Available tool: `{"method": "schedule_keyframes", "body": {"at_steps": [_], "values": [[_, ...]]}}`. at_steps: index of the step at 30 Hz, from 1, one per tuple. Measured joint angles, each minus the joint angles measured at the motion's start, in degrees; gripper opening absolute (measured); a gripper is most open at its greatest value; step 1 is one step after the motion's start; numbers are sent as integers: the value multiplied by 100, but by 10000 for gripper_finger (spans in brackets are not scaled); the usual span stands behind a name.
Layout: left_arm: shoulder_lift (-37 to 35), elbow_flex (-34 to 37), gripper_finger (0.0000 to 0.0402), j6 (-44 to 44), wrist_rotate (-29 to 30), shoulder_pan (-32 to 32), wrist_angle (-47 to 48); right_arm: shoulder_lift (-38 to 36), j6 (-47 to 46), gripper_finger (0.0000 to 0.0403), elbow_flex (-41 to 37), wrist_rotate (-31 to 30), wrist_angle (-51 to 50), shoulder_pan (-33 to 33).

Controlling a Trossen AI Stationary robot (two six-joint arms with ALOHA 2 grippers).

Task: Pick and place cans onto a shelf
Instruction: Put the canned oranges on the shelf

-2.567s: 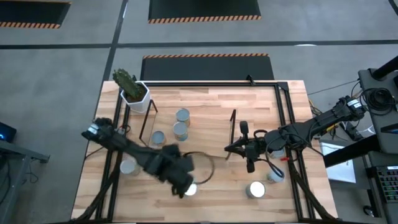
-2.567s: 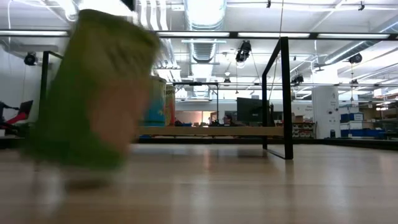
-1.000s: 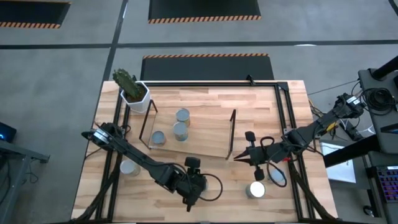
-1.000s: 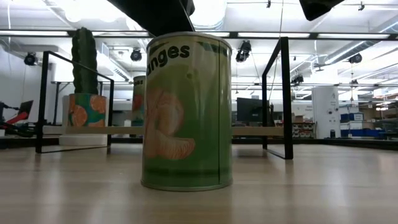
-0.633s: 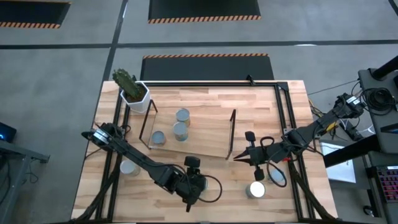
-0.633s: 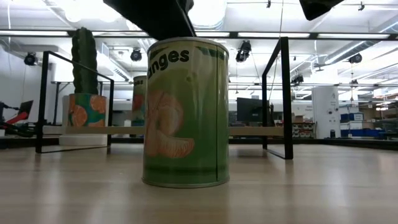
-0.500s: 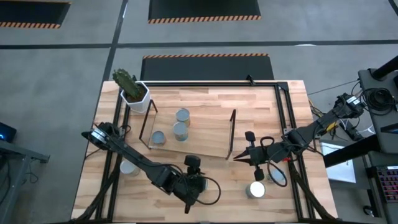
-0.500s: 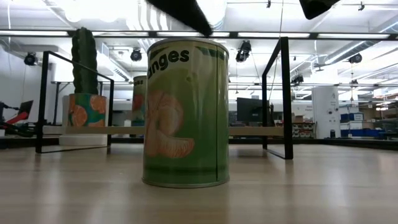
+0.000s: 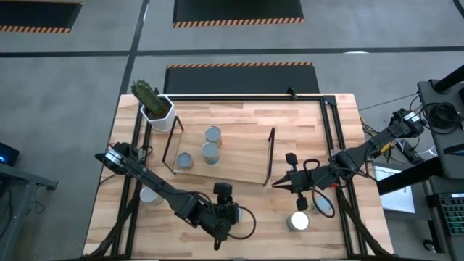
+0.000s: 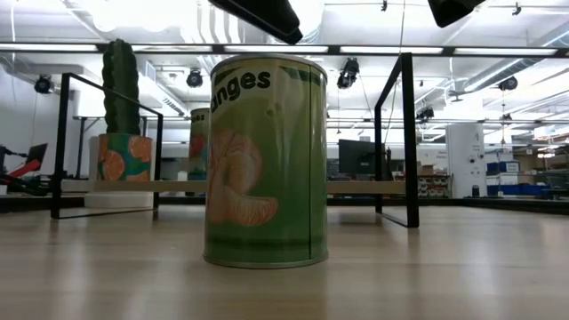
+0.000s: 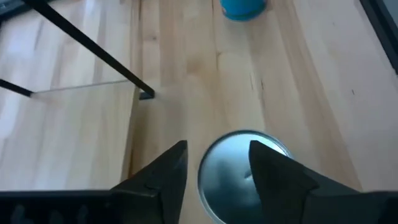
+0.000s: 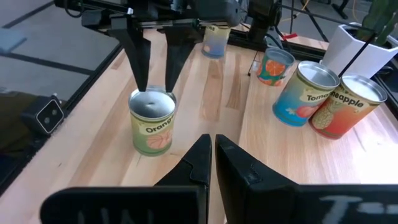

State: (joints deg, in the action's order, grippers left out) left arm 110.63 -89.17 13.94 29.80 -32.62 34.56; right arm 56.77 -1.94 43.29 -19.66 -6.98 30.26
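Note:
A green can (image 10: 267, 160) labelled with oranges stands upright on its base on the table near the front edge. My left gripper (image 12: 154, 84) hangs open just above its shiny top (image 11: 239, 180), one finger over each side, and touches nothing. In the high view that gripper (image 9: 223, 226) covers the can. The shelf (image 9: 239, 163) lies mid-table with three cans (image 9: 210, 152) on its board. My right gripper (image 9: 275, 183) is shut and holds nothing; it hovers right of the shelf's right wire frame.
Two cans (image 9: 299, 221) (image 9: 322, 205) stand at the front right and one (image 9: 148, 194) at the front left. A white pot with a cactus (image 9: 156, 109) sits at the far left corner. The shelf's black wire frames (image 9: 270, 156) stand upright at its ends.
My left gripper has come down and now hangs clear above the green can's top. The can stands upright on the table.

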Motion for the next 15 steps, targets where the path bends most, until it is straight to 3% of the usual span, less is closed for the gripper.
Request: {"method": "schedule_keyframes", "body": {"at_steps": [9,15], "values": [[0,0,266,458,-35,4,252,0,24,12,0,2,1,0],[0,4,309,482,-39,4,282,0,42,12,-2,2,0,0]]}}
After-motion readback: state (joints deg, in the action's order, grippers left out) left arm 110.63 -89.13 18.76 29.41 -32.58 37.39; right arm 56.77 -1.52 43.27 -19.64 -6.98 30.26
